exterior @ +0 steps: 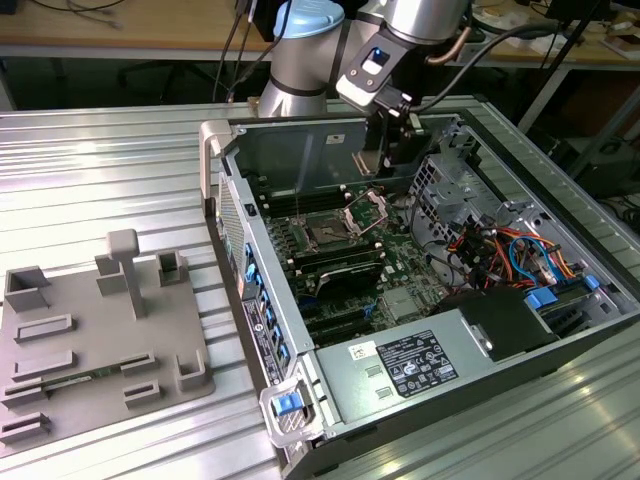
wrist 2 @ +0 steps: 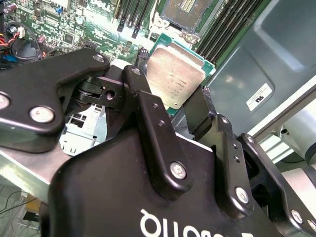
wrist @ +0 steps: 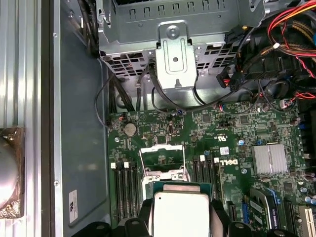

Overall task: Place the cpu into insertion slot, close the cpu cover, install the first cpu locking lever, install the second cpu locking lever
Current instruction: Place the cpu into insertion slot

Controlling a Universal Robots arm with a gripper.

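Note:
My gripper [exterior: 400, 152] hangs above the far side of the open computer case, shut on the cpu [wrist 2: 176, 74], a silvery-tan square plate pinched by its edges between the two black fingers [wrist 2: 143, 98]. In the first wrist view the cpu [wrist: 180, 212] sits in front of the board, covering most of the insertion slot. The insertion slot [exterior: 327, 233] is a dark square socket on the green board, also visible past the cpu [wrist 2: 185, 12]. The cpu cover [exterior: 368, 206] stands swung up and open beside the socket; its silver frame [wrist: 163, 157] shows green board through the cut-out.
Long black memory slots [wrist: 123, 190] flank the socket. A metal drive cage [wrist: 173, 54] with black, red and orange cables [exterior: 500, 250] fills the case's exterior-view right. A silver heatsink [wrist: 269, 158] and a power supply [exterior: 410, 365] lie nearby. A grey fixture tray [exterior: 100, 340] rests outside.

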